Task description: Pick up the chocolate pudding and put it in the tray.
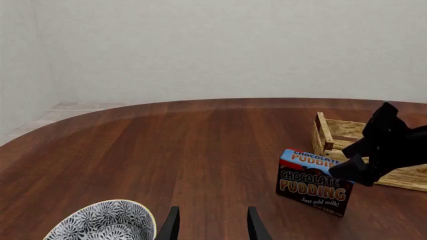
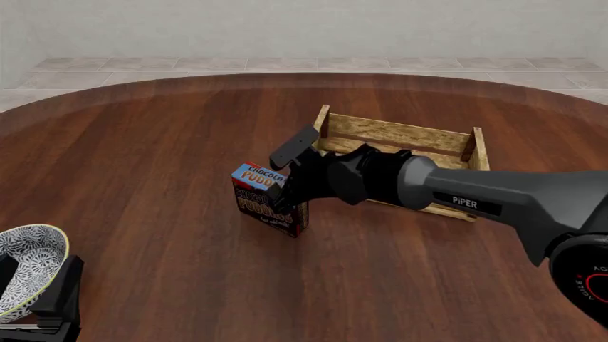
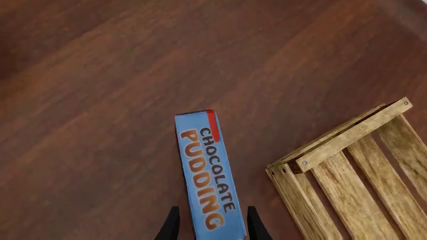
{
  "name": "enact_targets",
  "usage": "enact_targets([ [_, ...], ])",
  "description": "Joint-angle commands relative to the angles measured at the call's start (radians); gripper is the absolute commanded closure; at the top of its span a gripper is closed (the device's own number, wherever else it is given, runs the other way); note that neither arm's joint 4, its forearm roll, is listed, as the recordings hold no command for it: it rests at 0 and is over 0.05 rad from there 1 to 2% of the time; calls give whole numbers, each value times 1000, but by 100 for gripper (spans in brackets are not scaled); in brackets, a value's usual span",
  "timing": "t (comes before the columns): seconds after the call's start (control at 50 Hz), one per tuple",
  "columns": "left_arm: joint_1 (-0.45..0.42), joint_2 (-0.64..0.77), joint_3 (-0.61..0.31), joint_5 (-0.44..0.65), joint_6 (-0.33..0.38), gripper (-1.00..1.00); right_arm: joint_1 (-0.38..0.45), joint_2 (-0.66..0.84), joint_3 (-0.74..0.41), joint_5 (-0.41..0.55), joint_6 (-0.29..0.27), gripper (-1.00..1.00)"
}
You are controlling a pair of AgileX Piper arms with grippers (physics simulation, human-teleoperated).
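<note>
Straddling the chocolate pudding carton [image 3: 208, 175] near one end of its blue top, the right gripper [image 3: 209, 225] has a finger on each side, spread and apparently not yet pinching; the carton stands upright on the wooden table [image 2: 142, 178], just beside the near end board of the slatted wooden crate [image 2: 399, 139]. I would lower further so the pads seat on the broad faces, then squeeze evenly; gripping off-centre may tip it. The left gripper [image 1: 211, 225] waits spread beside the patterned bowl [image 1: 107, 220].
</note>
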Motion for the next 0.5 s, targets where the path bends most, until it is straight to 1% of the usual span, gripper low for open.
enact_targets([
  [0.02,0,0,0,0,0,-100,0,5,4,-5,2,-100],
  [0.5,0,0,0,0,0,-100,-7,20,13,-17,6,-100],
])
